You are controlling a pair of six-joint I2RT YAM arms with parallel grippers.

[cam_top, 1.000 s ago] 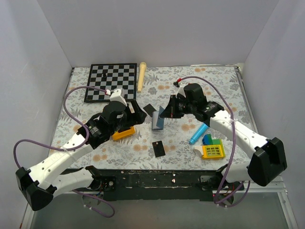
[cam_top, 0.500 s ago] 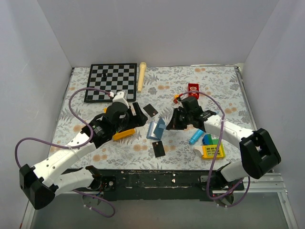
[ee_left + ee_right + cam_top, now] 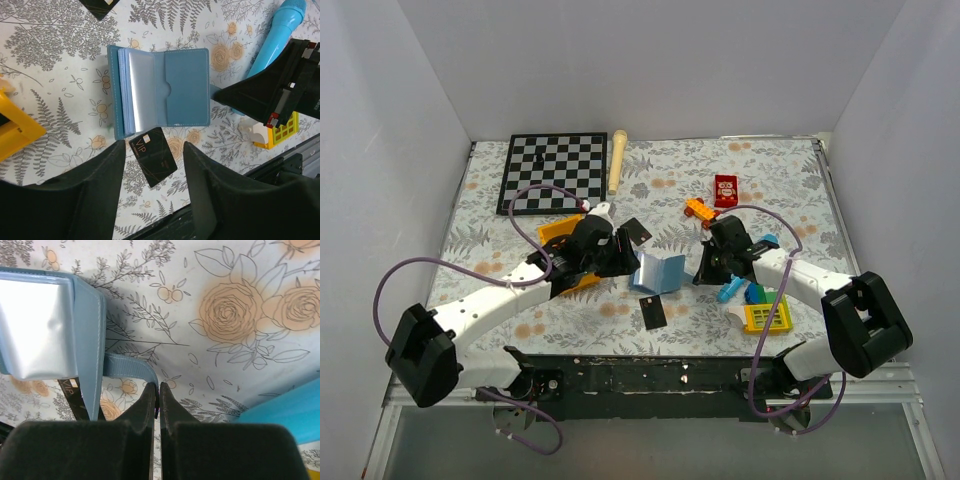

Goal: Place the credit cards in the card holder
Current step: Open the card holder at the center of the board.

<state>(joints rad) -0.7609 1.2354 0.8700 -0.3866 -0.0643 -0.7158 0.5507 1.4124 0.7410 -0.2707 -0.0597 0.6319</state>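
**Right pincer shut on the holder's tab, left pincer open above**

The right pincer (image 3: 156, 390) is closed tight. Its two fingers meet on the end of the tab (image 3: 131, 368) that sticks out from the holder (image 3: 182, 90), and nothing else is between them.

The left pincer (image 3: 153, 150) has its fingers well apart and grips nothing. It hangs over the holder's near edge, and neither finger touches anything.

The holder lies opened like a book, inside up, near the front middle of the tabletop (image 3: 790, 190). A clear sleeve (image 3: 141, 90) shows on one half.

The near card (image 3: 153, 156) lies flat at the holder's near edge, with "VIP" readable on it. It shows in the gap between the left fingers but below them. One corner meets the holder's edge, and whether it slips under cannot be told.

The far card (image 3: 635, 232) lies on the other side of the holder, beside the left pincer. The left wrist view catches only a corner of it, at the top edge.

The right wrist view cuts off part of the holder and shows only a sliver of the near card. In the top view the left arm covers part of a yellow block (image 3: 558, 228), and the right arm crosses a blue tube (image 3: 730, 291)
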